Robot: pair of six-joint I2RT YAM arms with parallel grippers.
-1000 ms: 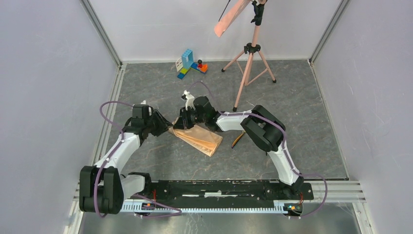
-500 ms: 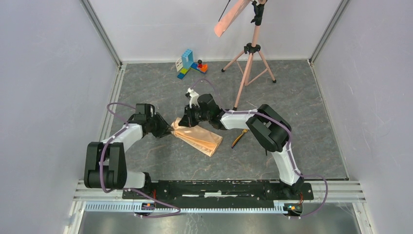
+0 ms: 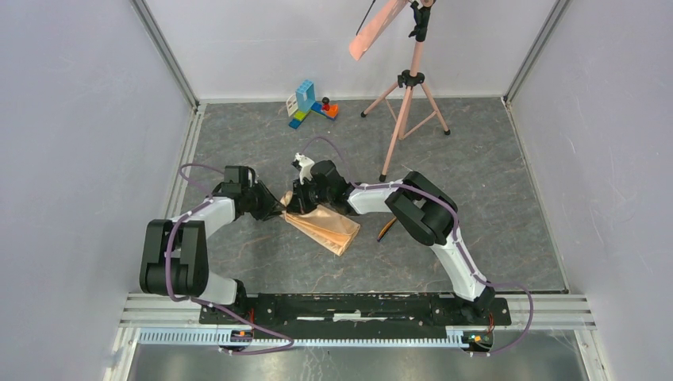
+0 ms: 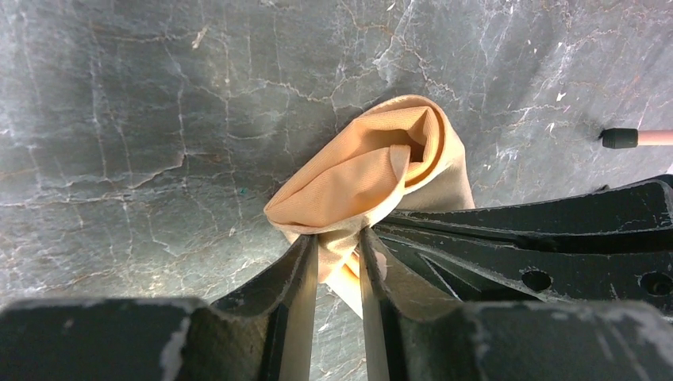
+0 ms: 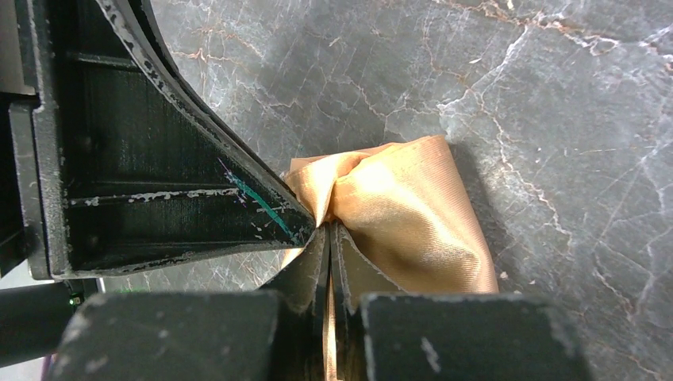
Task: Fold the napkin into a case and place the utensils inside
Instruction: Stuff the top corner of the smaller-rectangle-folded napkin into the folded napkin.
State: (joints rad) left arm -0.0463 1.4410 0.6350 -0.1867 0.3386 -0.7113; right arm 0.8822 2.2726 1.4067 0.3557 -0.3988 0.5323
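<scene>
The peach-tan napkin [image 3: 327, 229] lies on the grey floor, folded into a narrow layered oblong like a case, running from upper left to lower right. Both grippers meet at its upper-left end. My left gripper [image 3: 278, 209] comes in from the left; in the left wrist view [image 4: 337, 240] its jaws pinch a bunched fold of the napkin [image 4: 373, 163]. My right gripper [image 3: 298, 203] comes from the right and is shut [image 5: 328, 232] on a thin layer of the napkin [image 5: 409, 218]. One slender dark-and-gold utensil [image 3: 387, 228] lies just right of the cloth, partly under the right arm.
A pink tripod [image 3: 407, 101] carrying a salmon strip [image 3: 376, 28] stands at the back right; one of its feet [image 4: 623, 138] shows in the left wrist view. Toy blocks [image 3: 310, 104] sit at the back centre. Grey walls close in both sides.
The right jaws have closed onto the cloth end. The left jaws have narrowed on the cloth. Both grippers have drawn closer together, and the napkin's end is more bunched.
</scene>
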